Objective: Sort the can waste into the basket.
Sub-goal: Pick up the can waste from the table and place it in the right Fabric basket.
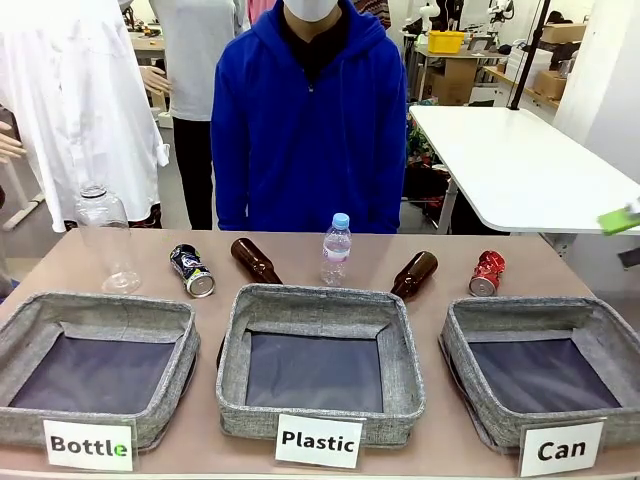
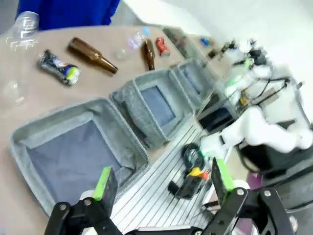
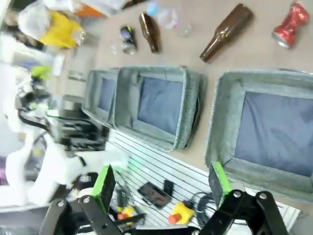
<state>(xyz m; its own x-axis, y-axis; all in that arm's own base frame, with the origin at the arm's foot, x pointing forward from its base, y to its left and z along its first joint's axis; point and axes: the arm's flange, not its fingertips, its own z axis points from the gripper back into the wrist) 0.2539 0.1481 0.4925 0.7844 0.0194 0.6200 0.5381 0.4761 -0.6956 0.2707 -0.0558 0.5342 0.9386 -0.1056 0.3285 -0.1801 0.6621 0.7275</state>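
The red can (image 1: pixel 487 273) lies on the table just behind the grey basket (image 1: pixel 540 306) labelled "Can" at the right. The dark blue can (image 1: pixel 192 270) lies far to the left, behind the "Bottle" basket. In the left wrist view my left gripper (image 2: pixel 164 181) is open and empty above the table's near edge, with the dark can (image 2: pixel 58 67), the red can (image 2: pixel 161 45) and the Can basket (image 2: pixel 183 67) farther off. My right gripper (image 3: pixel 162 180) is open and empty, high above the table, to the right of the Can basket (image 3: pixel 222 112), with the red can (image 3: pixel 289 24) beyond it.
The "Plastic" basket (image 1: pixel 250 300) and the "Bottle" basket (image 1: pixel 60 305) stand beside the Can basket. Two brown glass bottles (image 1: pixel 255 260) (image 1: pixel 414 274), a small clear bottle (image 1: pixel 336 250) and a large clear bottle (image 1: pixel 104 238) stand or lie behind them. A person in a blue hoodie (image 1: pixel 310 120) stands at the far side.
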